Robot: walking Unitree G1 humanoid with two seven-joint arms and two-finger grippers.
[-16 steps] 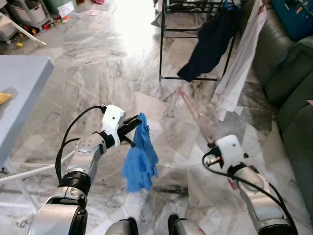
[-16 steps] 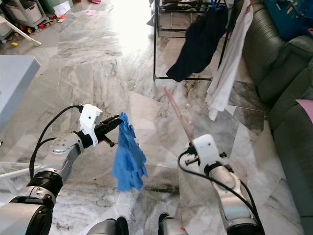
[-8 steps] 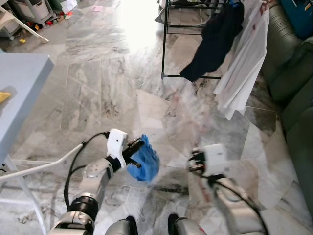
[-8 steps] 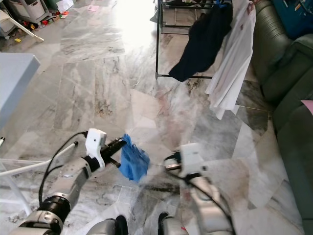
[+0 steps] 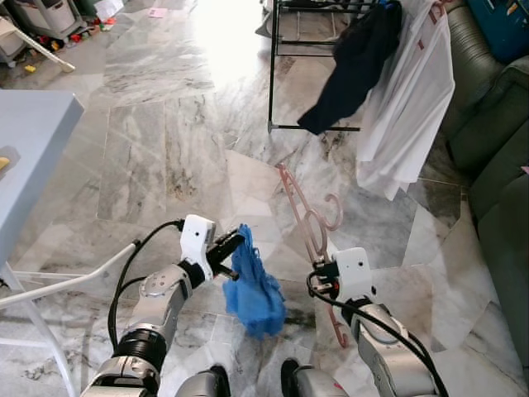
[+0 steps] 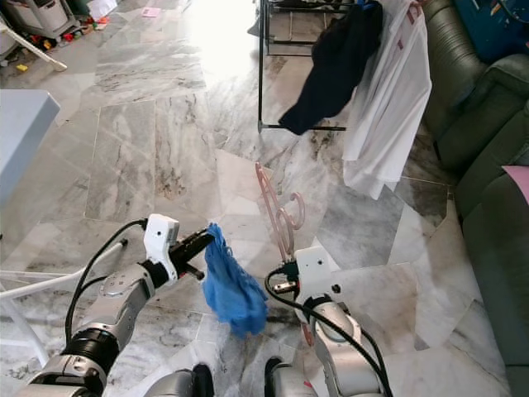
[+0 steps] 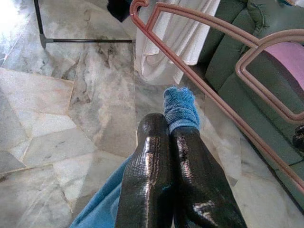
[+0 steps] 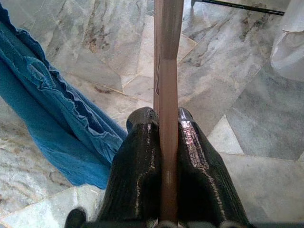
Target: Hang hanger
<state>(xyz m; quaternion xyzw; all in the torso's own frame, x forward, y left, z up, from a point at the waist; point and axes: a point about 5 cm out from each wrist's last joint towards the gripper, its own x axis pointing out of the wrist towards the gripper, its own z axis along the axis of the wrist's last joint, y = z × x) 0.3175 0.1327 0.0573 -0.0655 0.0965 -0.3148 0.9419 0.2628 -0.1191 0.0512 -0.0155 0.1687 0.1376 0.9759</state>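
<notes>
The left tool (image 5: pixel 234 245) is clamped shut on the top edge of a blue cloth (image 5: pixel 254 289), which hangs limp below it over the marble floor (image 5: pixel 165 141). In the left wrist view the two fingers (image 7: pixel 156 156) press together with a tuft of the cloth poking out past their tips. The right tool (image 8: pixel 165 124) grips a pink hanger (image 5: pixel 310 227) by one bar, its fingers closed on either side; the hanger rises from the tool toward 11 o'clock, hook curling at 1 o'clock. The cloth hangs just beside the hanger, at its 9 o'clock. Well beyond, at 12 o'clock, a black rack (image 5: pixel 274 66) carries a dark garment (image 5: pixel 351 62) and a white shirt (image 5: pixel 409 107). A sofa (image 5: pixel 496 141) lies at 3 o'clock, a grey surface (image 5: pixel 25 149) at 9 o'clock.
</notes>
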